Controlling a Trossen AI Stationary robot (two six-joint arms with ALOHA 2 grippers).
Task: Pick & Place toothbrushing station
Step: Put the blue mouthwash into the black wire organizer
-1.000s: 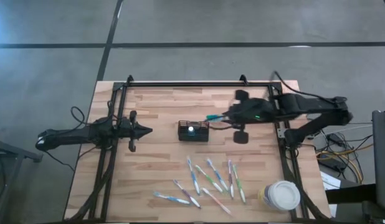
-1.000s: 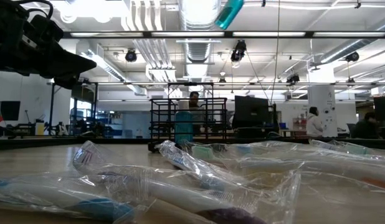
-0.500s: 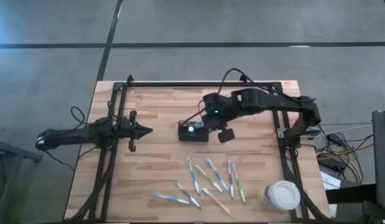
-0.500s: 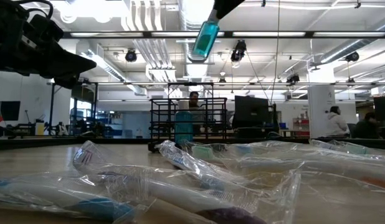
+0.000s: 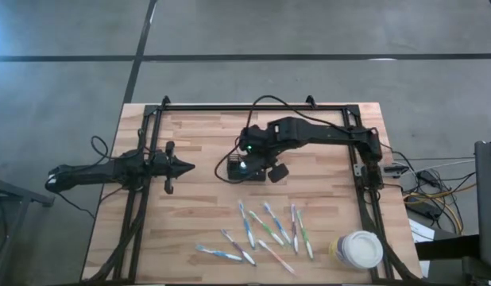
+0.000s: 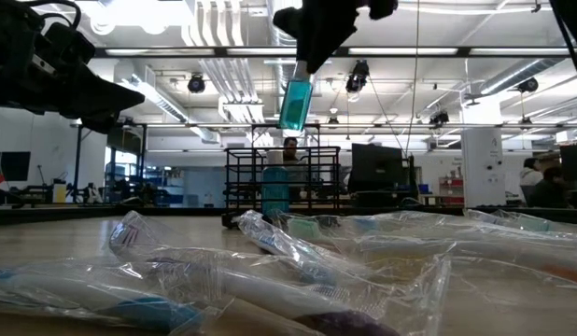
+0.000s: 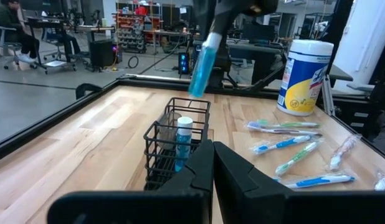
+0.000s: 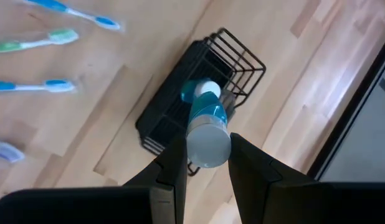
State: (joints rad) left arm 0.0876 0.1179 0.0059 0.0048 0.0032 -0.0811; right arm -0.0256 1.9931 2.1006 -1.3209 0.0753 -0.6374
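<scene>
The black wire-mesh caddy (image 5: 247,169) stands upright on the wooden table's middle. A blue bottle with a white cap (image 7: 182,138) stands in one of its compartments. My right gripper (image 5: 249,152) is above the caddy, shut on a second blue bottle (image 6: 295,101). This bottle hangs over the caddy (image 8: 180,112) and clear of it. It also shows in the left wrist view (image 7: 204,65). My left gripper (image 5: 187,167) is shut and empty, well above the table to the left of the caddy (image 7: 174,146). My right gripper pinches the bottle's white upper end (image 8: 208,148) between its two fingers (image 8: 172,165). The fingers come from above, pointing down. The bottle hangs below them, slightly tilted, its blue body (image 8: 208,115) toward the caddy and clear of it.
Several wrapped toothbrushes (image 5: 269,230) lie on the table nearer the front edge. A round white-lidded tub (image 5: 358,249) stands at the near right corner. A black frame (image 5: 230,107) runs along the table's far and side edges. People show in the room beyond.
My right gripper has carried the blue bottle from the table's right side toward the left, to above the caddy, and has come down. It has tipped from nearly level to pointing down, so the bottle now hangs nearly upright.
</scene>
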